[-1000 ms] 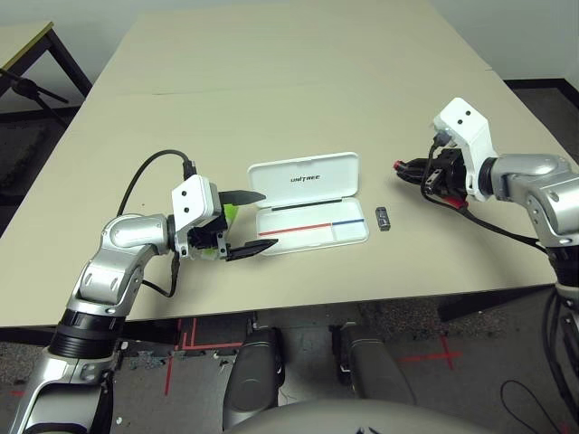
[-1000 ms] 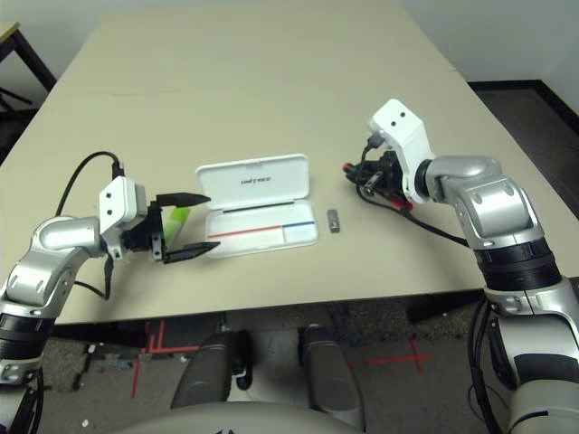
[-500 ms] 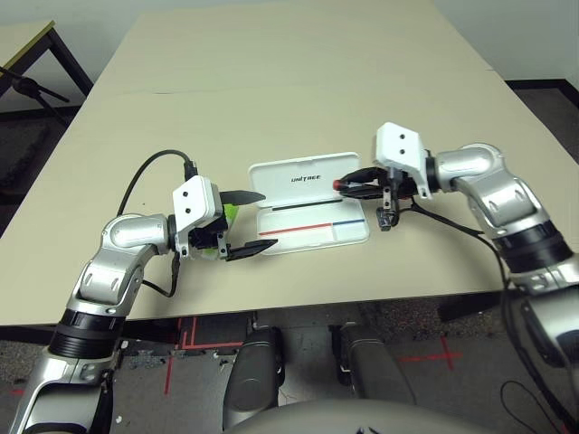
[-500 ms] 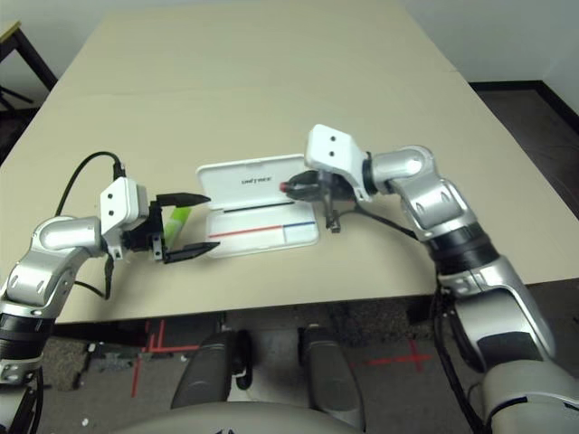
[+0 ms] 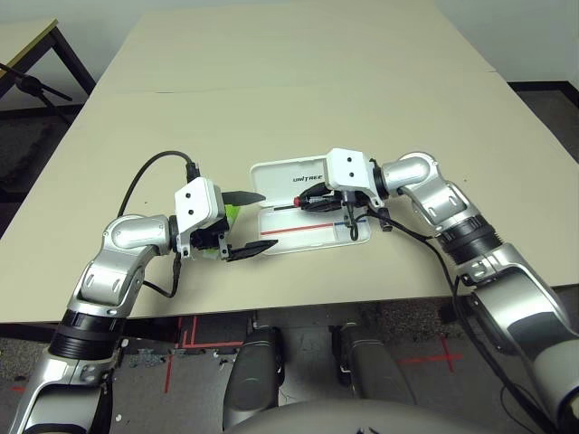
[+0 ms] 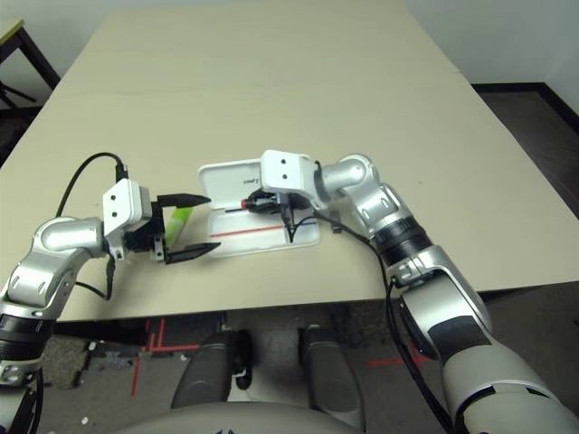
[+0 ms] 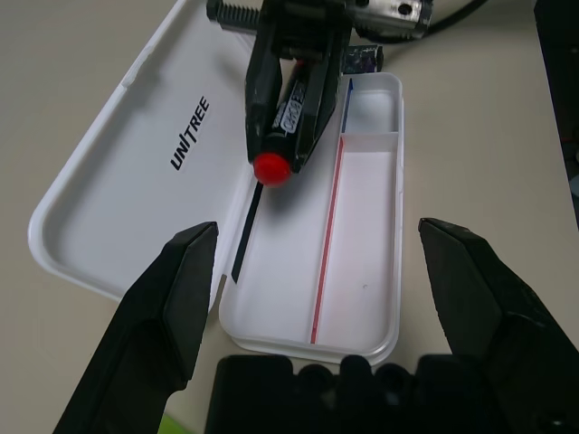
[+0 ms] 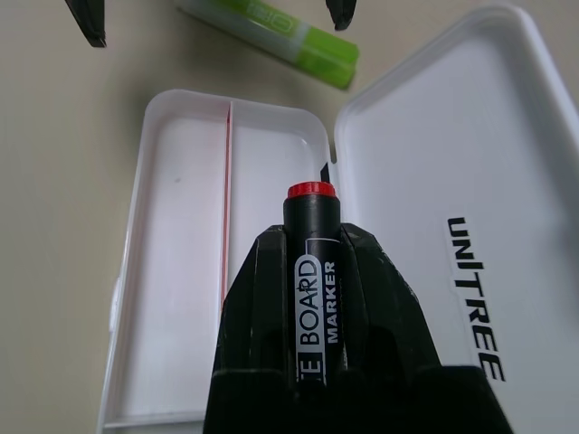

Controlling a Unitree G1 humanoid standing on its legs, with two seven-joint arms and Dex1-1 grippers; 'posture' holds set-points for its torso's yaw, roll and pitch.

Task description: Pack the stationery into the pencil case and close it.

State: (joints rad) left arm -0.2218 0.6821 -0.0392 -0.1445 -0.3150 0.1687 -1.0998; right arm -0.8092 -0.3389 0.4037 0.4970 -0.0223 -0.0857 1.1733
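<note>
Spanning the frame, a beige table [image 5: 298,81] adjoins seemingly dark flooring [image 5: 543,99].

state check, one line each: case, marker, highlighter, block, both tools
Case: open, lid flat on the table, tray empty.
Marker: held in the right tool, above the tray.
Highlighter: lying on the table beside the case.
Block: on the table by the case's end.
Left tool: open, empty.
Right tool: shut on the marker.

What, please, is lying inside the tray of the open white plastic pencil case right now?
The white plastic pencil case tray looks bare, showing only its red-and-blue stripe. The right gripper holds the red marker above it, covering the strip beneath.
</note>
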